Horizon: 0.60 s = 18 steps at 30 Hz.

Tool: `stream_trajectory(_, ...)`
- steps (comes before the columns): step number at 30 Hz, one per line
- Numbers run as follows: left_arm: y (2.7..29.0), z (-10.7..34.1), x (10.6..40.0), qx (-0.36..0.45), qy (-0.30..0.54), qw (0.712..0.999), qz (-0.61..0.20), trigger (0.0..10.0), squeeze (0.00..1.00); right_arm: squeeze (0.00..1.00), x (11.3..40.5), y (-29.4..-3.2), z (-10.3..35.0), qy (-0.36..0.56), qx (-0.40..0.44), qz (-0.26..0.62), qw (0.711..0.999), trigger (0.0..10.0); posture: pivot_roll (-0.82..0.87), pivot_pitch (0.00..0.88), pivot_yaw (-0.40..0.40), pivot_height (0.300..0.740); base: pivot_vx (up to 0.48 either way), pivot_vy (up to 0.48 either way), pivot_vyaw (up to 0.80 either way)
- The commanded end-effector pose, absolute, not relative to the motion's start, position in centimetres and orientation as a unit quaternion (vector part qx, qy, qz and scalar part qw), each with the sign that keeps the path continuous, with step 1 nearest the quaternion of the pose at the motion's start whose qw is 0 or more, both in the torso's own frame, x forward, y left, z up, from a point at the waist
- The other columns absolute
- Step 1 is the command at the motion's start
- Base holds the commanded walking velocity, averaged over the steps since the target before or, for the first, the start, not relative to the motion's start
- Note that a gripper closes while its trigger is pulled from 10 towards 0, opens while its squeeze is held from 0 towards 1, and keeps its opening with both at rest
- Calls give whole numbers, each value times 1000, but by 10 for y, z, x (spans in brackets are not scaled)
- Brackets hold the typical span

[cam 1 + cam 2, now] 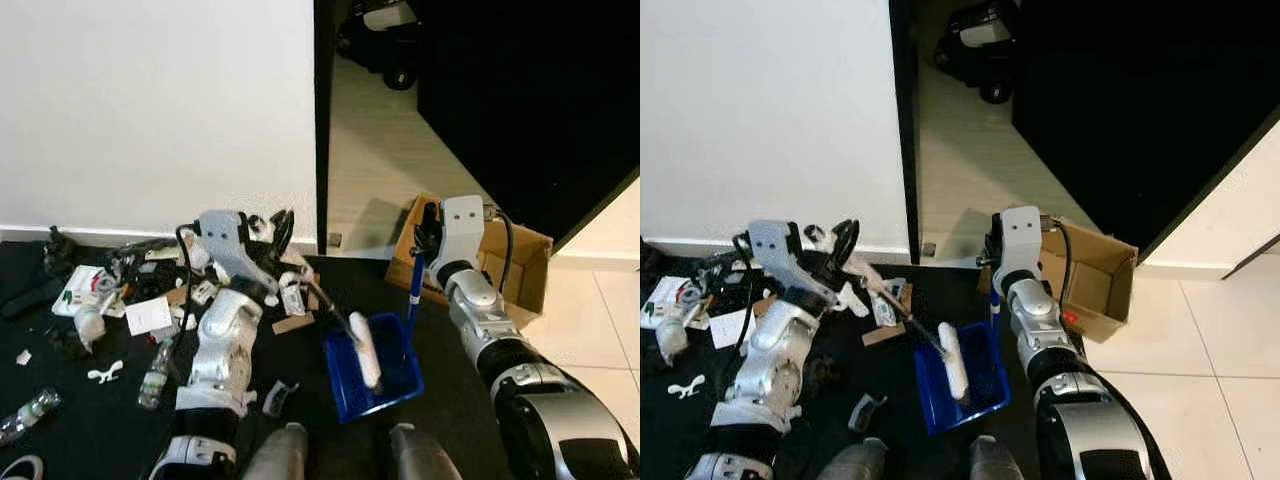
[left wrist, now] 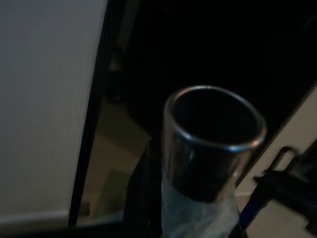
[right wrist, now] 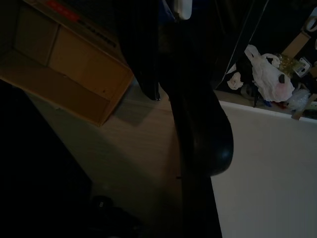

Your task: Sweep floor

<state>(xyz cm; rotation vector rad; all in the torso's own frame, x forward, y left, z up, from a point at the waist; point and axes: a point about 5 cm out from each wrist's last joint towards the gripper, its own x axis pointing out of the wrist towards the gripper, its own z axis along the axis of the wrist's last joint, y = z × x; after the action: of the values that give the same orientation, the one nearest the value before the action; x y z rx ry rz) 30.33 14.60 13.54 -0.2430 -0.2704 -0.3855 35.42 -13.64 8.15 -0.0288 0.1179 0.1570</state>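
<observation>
A blue dustpan (image 1: 345,388) rests on the black mat just ahead of my feet. The white brush head (image 1: 367,352) lies inside it. The brush's thin dark handle slants up and left to my left gripper (image 1: 272,240), which is shut on it; its metal tube end (image 2: 213,144) shows close up in the left wrist view. My right gripper (image 1: 428,236) is shut on the top of the dustpan's upright blue handle (image 1: 412,295). That handle appears as a dark bar (image 3: 198,124) in the right wrist view.
Litter covers the mat at left: papers (image 1: 148,315), plastic bottles (image 1: 154,380), wrappers and scraps along the white wall. An open cardboard box (image 1: 525,265) sits right of the dustpan. A dark doorway with pale floor (image 1: 390,150) opens behind.
</observation>
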Motion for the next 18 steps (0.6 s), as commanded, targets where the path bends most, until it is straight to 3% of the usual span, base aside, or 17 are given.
stream_trajectory(1, 163, 149, 293, -45, -149, 961, -227, 10000, 0, 0, 350, -132, 72, 79, -8, 83, 993, 10000, 53, 113, -4, 740, 0, 0, 0)
stream_trajectory(9, 203, 153, 268, 60, -122, 960, -245, 10000, 0, 0, 347, -132, 68, 86, -6, 85, 993, 10000, 68, 114, 3, 740, 0, 0, 0)
stream_trajectory(12, 222, 155, 258, 138, -96, 951, -261, 10000, 0, 0, 347, -132, 67, 87, -6, 89, 992, 10000, 80, 110, 0, 740, 0, 0, 0)
stream_trajectory(18, 242, 155, 250, 221, -55, 936, -267, 10000, 0, 0, 348, -133, 68, 86, -11, 92, 992, 10000, 80, 108, -3, 740, 0, 0, 0)
